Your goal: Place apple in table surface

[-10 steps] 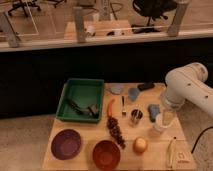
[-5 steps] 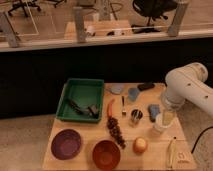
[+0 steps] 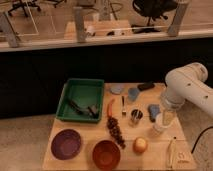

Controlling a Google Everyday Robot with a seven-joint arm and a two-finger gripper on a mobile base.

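The apple (image 3: 140,145), small, round and yellow-orange, rests on the table surface (image 3: 90,162), a wide light-wood board, near its front edge. It lies between the orange-brown bowl (image 3: 106,154) and a pale object (image 3: 172,152). My gripper (image 3: 166,116) hangs from the white arm (image 3: 187,87) at the board's right side. It points down, behind and to the right of the apple and apart from it, high above the table. The small metal cup (image 3: 136,116) stands left of the gripper.
A green tray (image 3: 82,100) holding a few dark items sits at the back left. A purple bowl (image 3: 66,144), a bunch of dark grapes (image 3: 116,131), a red-orange pepper (image 3: 110,106), a fork (image 3: 123,105) and grey-blue pieces (image 3: 132,94) lie on the board. A glass partition stands behind.
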